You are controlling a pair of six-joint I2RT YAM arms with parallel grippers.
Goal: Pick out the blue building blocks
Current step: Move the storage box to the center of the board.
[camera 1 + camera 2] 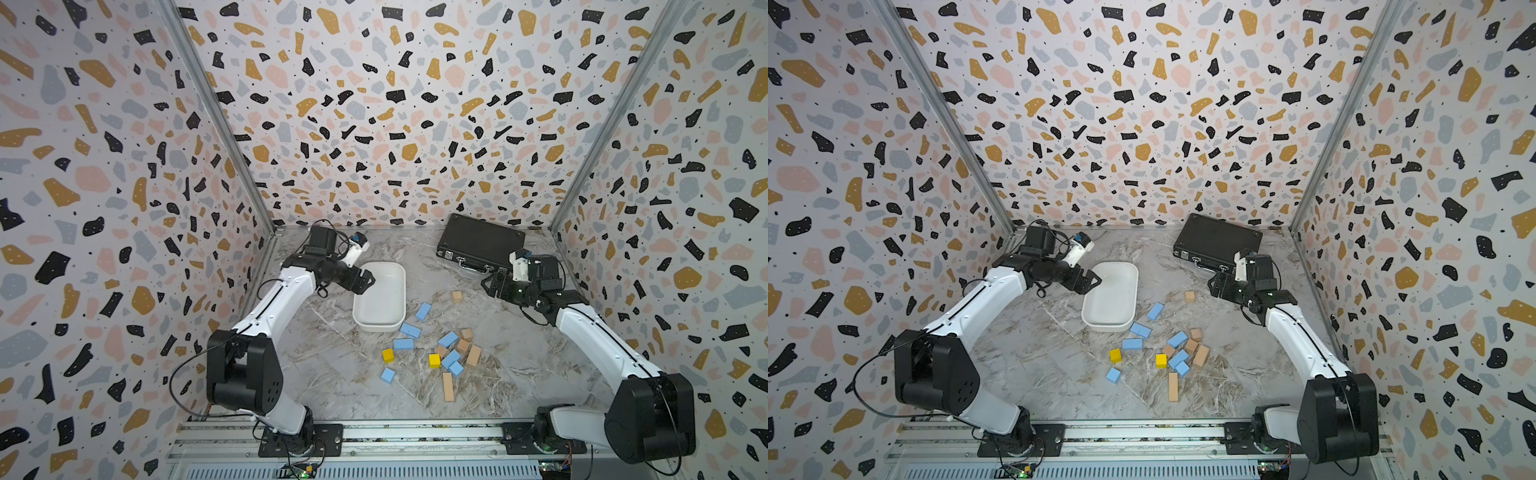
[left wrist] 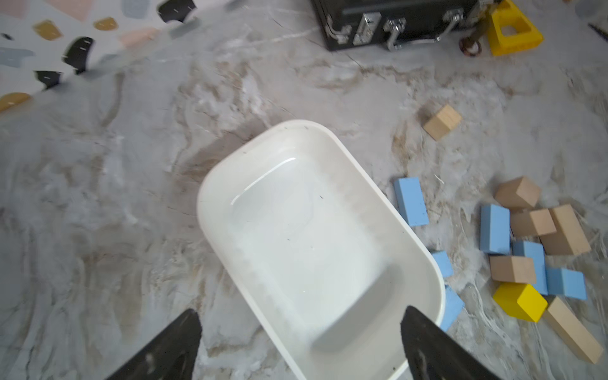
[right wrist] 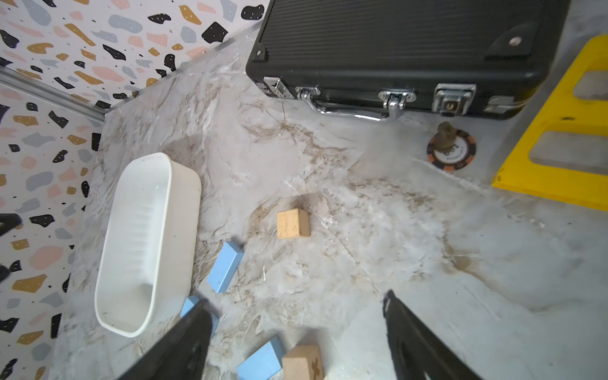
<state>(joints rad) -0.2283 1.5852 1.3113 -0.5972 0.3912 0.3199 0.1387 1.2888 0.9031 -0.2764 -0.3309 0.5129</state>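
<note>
Sky-blue matte building blocks (image 1: 410,330), seven in both top views, lie scattered on the marbled bench (image 1: 332,374) near the empty white plastic tub (image 1: 382,295). None is picked yet. The left claw (image 1: 366,282) and right claw (image 1: 489,287) hang spread and empty, so one must next descend over a block. Only the wrist views show the poker chip (image 3: 451,149) beside the black case (image 3: 394,42).

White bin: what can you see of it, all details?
White bin: glossy, plastic-looking, rectangular with rounded corners, shallow, open-topped, upright on the marble table, left of centre. Empty but for small dark specks. A blue block lies close by its near right corner; contact unclear. Left gripper hovers open over its far left edge.
</note>
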